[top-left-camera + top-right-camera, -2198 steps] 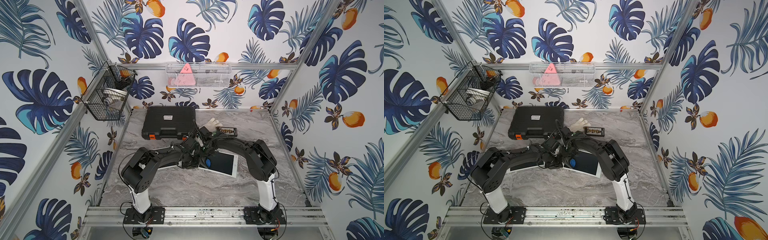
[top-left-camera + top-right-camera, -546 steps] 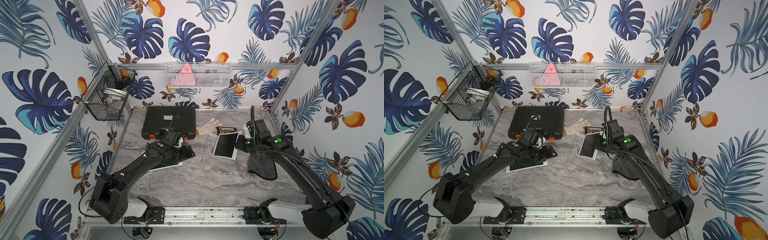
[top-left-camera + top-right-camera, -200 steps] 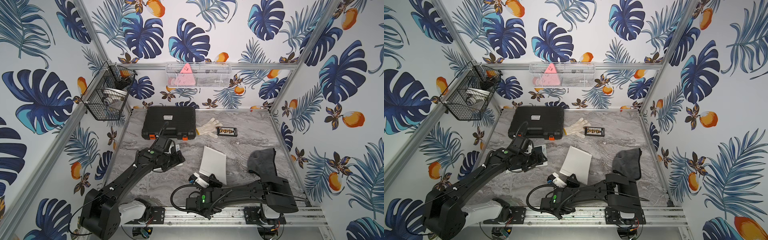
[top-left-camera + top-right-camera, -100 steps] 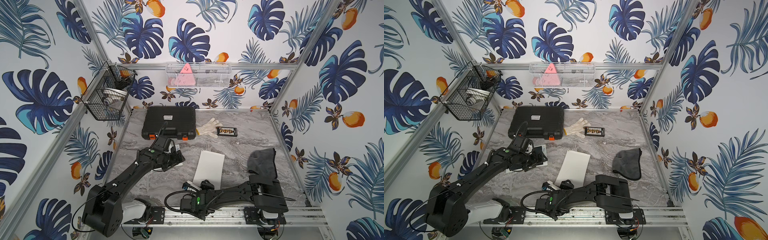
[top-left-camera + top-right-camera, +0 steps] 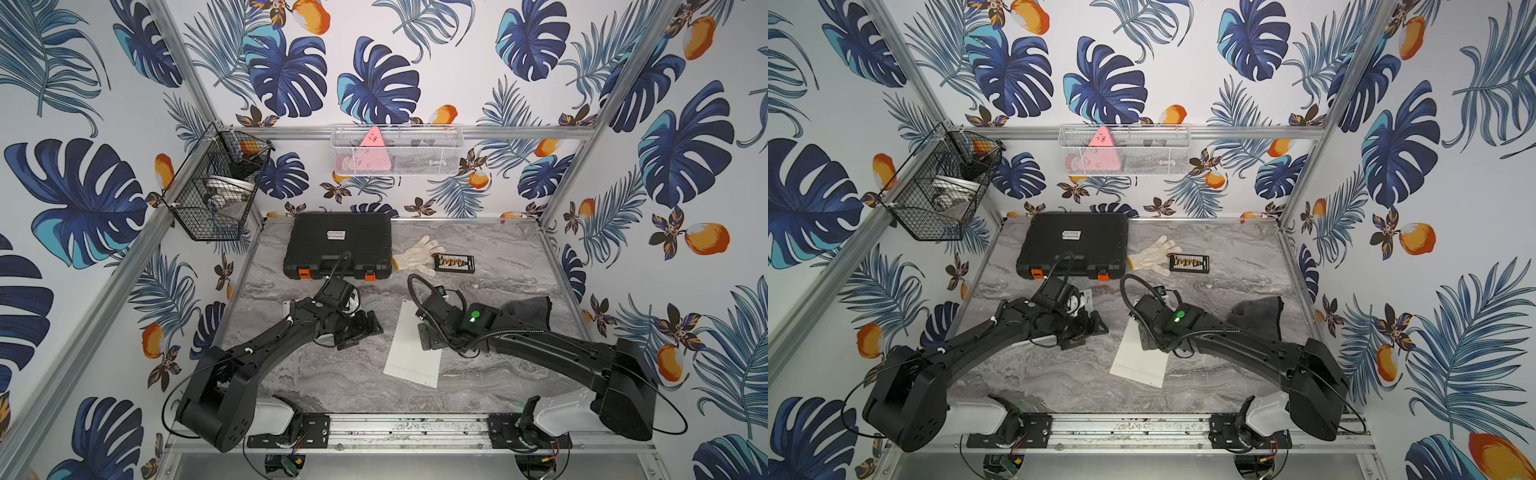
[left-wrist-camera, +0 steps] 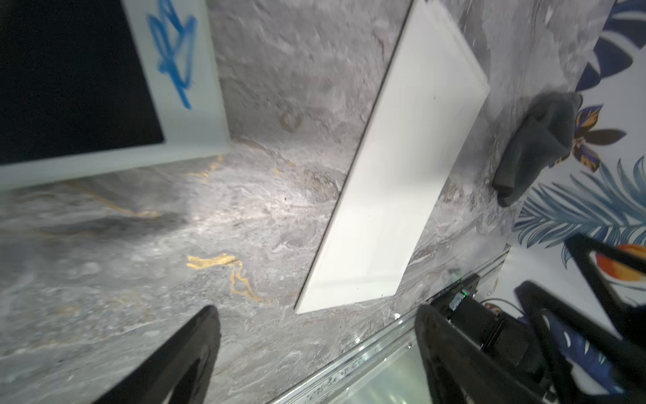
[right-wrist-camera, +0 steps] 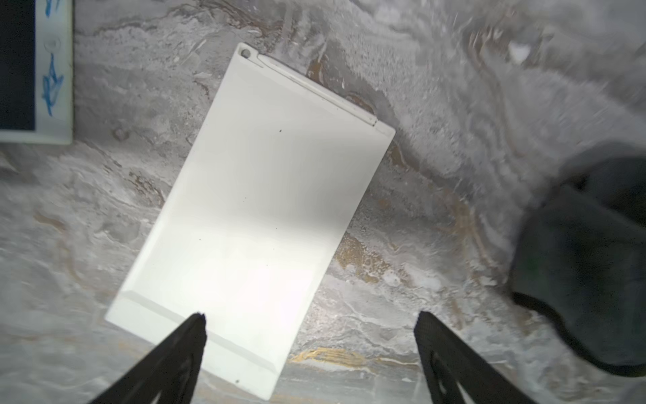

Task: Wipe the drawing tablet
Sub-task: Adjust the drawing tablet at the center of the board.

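A white drawing tablet [image 5: 411, 353] [image 5: 1138, 361] lies flat mid-table with its plain white back up [image 7: 258, 210] [image 6: 395, 182]. A second tablet [image 6: 105, 87] [image 7: 35, 70], black screen up with blue scribbles on its white frame, lies under my left arm; in a top view only its corner [image 5: 1086, 297] shows. A dark grey cloth [image 5: 525, 311] [image 5: 1258, 318] [image 7: 587, 262] [image 6: 535, 140] is crumpled at the right. My right gripper [image 5: 428, 336] [image 7: 311, 316] hangs open over the white tablet's right edge. My left gripper [image 5: 357, 330] [image 6: 316, 311] is open and empty between the two tablets.
A black tool case [image 5: 338, 245], a white glove [image 5: 415, 253] and a small black bit holder [image 5: 454, 263] lie at the back. A wire basket [image 5: 216, 187] hangs on the left wall, a mesh shelf [image 5: 395, 149] on the back wall. The metal rail [image 5: 415, 424] runs along the front.
My right gripper has gone from shut to open, and its arm now reaches over the white tablet from the right. The tablet lies a little nearer the front. My left arm has risen and its gripper has opened.
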Robot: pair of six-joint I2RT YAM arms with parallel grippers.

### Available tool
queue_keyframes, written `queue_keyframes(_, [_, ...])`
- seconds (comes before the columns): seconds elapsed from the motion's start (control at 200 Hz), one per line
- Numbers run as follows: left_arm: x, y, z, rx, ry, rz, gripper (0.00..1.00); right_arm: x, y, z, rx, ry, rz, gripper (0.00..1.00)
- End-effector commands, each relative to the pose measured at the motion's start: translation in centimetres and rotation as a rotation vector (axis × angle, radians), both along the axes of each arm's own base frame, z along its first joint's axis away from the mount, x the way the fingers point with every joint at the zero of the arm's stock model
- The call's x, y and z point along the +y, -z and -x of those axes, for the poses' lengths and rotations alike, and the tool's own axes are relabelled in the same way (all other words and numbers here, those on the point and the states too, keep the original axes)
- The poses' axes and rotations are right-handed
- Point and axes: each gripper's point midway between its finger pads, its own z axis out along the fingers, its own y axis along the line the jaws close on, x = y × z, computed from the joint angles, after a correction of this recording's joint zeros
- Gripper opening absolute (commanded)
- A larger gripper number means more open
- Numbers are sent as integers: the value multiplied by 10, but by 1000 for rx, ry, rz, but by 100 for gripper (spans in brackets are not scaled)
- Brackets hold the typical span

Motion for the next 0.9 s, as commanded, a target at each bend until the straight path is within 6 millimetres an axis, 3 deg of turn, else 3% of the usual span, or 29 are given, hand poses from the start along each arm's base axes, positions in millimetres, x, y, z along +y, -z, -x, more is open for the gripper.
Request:
queue_keyframes(0.0, [-22, 6, 12, -3, 72, 38, 96, 2, 8, -14, 167, 186, -226, 96])
queue_keyframes(0.11, [-30, 16, 23, 5, 102, 31, 98, -17, 26, -35, 248, 353, -349, 96])
queue_keyframes(0.32, [-37, 34, 37, 36, 138, 25, 99, -17, 64, -67, 345, 432, -440, 94])
queue_keyframes(0.575, [-70, 46, 43, 48, 176, 73, 99, 10, 96, -84, 456, 412, -476, 92])
queue_keyframes(0.605, [-76, 46, 45, 49, 183, 81, 99, 20, 88, -95, 443, 395, -509, 92])
queue_keyframes(0.721, [-102, 49, 51, 50, 222, 102, 99, 45, 84, -106, 464, 333, -557, 91])
queue_keyframes(0.896, [-137, 54, 53, 35, 278, 104, 99, 78, 79, -109, 549, 226, -629, 90])
